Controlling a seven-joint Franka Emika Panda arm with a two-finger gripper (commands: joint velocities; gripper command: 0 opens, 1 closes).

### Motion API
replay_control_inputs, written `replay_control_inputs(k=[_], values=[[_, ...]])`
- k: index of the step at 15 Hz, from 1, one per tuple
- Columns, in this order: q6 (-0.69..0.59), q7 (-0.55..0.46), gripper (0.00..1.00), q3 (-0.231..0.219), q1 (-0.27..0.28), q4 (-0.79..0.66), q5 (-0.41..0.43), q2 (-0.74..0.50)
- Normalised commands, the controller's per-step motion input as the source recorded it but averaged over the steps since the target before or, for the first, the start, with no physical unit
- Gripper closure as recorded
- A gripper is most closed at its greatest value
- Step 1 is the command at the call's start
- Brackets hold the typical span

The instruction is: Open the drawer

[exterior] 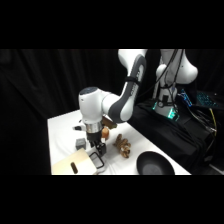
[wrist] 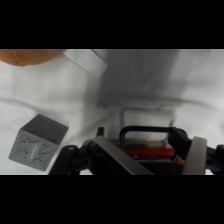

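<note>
Fingers [wrist: 150,150] straddle drawer [exterior: 80,164] handle [wrist: 150,131], apart, at surface [exterior: 62,131] front edge; grey cube [wrist: 38,142] beside.

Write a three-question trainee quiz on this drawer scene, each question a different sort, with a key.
1. True or false: the claw is down at the drawer, by its black loop handle.
2. Multiple choice: in the wrist view, the small grey cube lies (a) inside the drawer, (b) on the table beside the claw, (c) in the black pan.
3. Fill in: the drawer's visible edge under the handle is ____ in colour.

Key: 1 true; 2 b; 3 red.
</note>
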Motion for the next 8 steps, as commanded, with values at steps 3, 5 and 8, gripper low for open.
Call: replay_control_inputs(k=[3, 5, 8], values=[[0.15, -0.18, 0.0, 0.135, -0.105, 0.09, 0.14, 0.1], [0.14, -0.18, 0.0, 0.117, -0.102, 0.12, 0.134, 0.09], [0.12, -0.18, 0.0, 0.109, -0.111, 0.11, 0.134, 0.07]])
